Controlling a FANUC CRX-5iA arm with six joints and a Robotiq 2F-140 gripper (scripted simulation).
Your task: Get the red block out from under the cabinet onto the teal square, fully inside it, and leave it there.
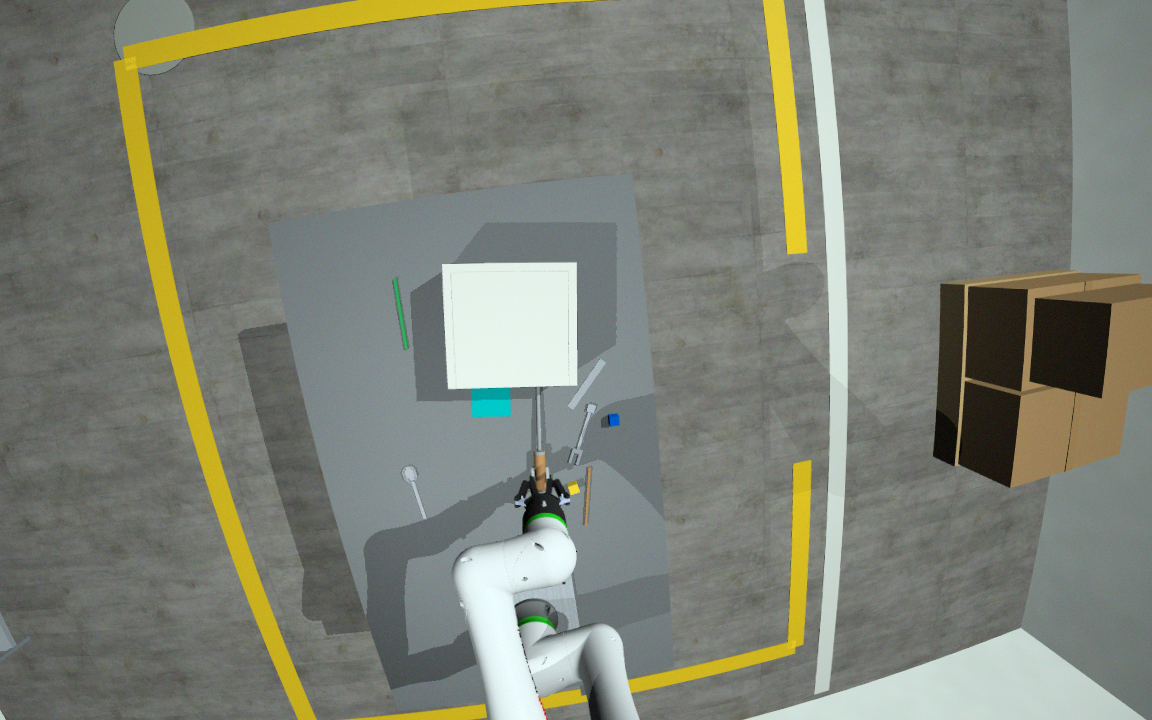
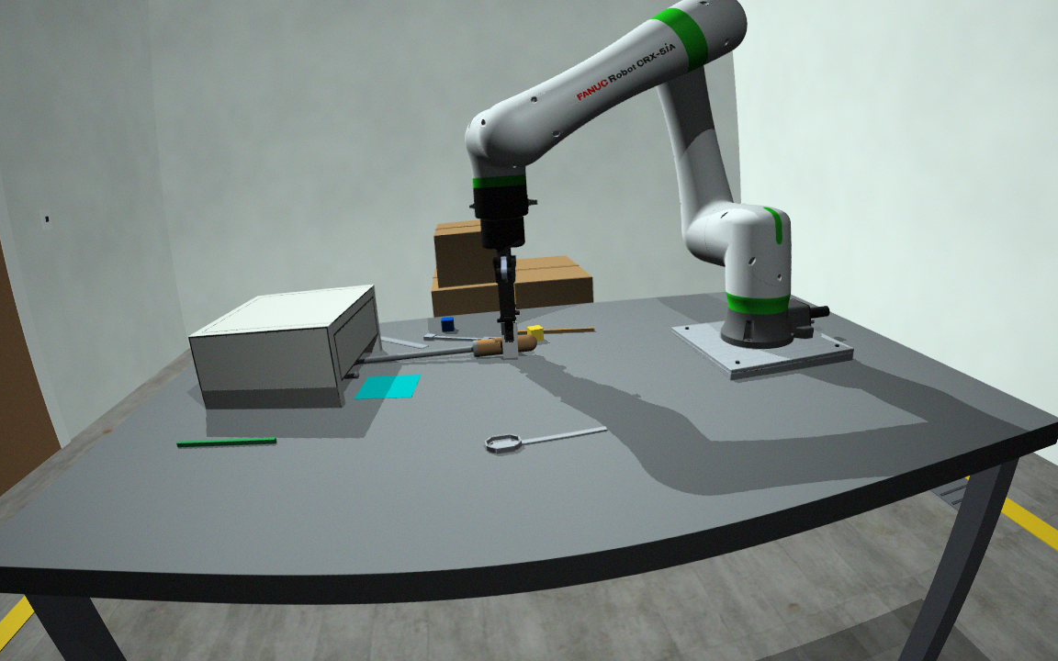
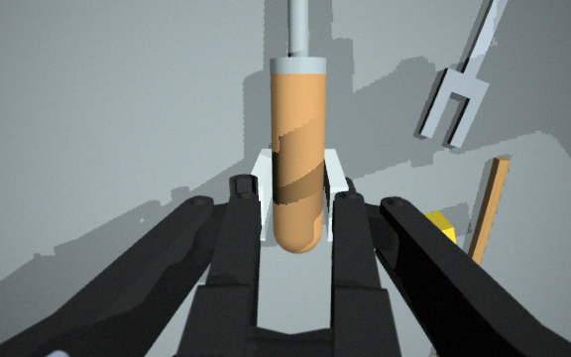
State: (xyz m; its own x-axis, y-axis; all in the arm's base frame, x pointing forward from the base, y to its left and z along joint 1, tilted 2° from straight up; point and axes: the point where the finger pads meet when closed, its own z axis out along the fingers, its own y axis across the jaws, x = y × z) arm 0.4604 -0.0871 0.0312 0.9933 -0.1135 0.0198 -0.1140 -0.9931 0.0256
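Observation:
My gripper (image 1: 541,484) (image 2: 507,342) (image 3: 297,169) is shut on the wooden handle (image 1: 541,465) (image 2: 526,343) (image 3: 297,119) of a hook tool, low over the table (image 2: 352,509). The tool's grey rod (image 1: 540,416) (image 2: 418,353) (image 3: 297,25) runs from the handle to the front of the white cabinet (image 1: 508,322) (image 2: 270,345), and its far end is hidden under the cabinet. The teal square (image 1: 490,404) (image 2: 388,386) lies on the table right in front of the cabinet, left of the rod. The red block shows in no view.
A grey fork tool (image 1: 582,434) (image 3: 456,106), a yellow cube (image 1: 574,488) (image 2: 534,331) (image 3: 441,224) and a wooden stick (image 1: 587,494) (image 3: 489,208) lie right of the handle. A blue cube (image 1: 612,420) (image 2: 447,323), a green stick (image 1: 400,313) (image 2: 226,442) and a ring-ended tool (image 1: 414,488) (image 2: 516,442) lie farther off.

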